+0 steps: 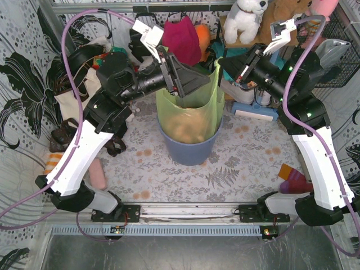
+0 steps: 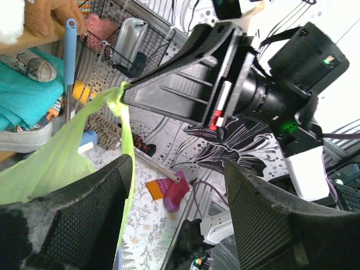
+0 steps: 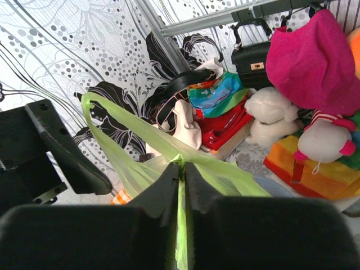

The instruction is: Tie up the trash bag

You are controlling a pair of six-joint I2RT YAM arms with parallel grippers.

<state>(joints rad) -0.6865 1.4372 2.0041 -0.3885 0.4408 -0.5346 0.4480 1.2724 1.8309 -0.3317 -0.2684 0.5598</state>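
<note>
The bag stands upright in the bin, long axis vertical and mouth up, with tan scraps showing through its lower part. Its rim runs across between the two claws. The corner on the right claw's side is drawn up higher than the rest.

The right claw is clenched on that raised corner. In its wrist view the fingers meet with only a strip of green film between them, and the bag slopes away ahead and to the left. The left claw is released, its fingers spread wide. It hangs over the mouth with the rim just beside one finger; whether they touch I cannot tell. The two claws point at each other, tips near, the bag's edge between them.

Past the left claw lies a magenta hat. Behind the right claw sits a white plush toy. A tote lies behind the left arm. Well below the right claw a magenta and orange sock rests on the table. Nothing but the bin stands under the bag.
</note>
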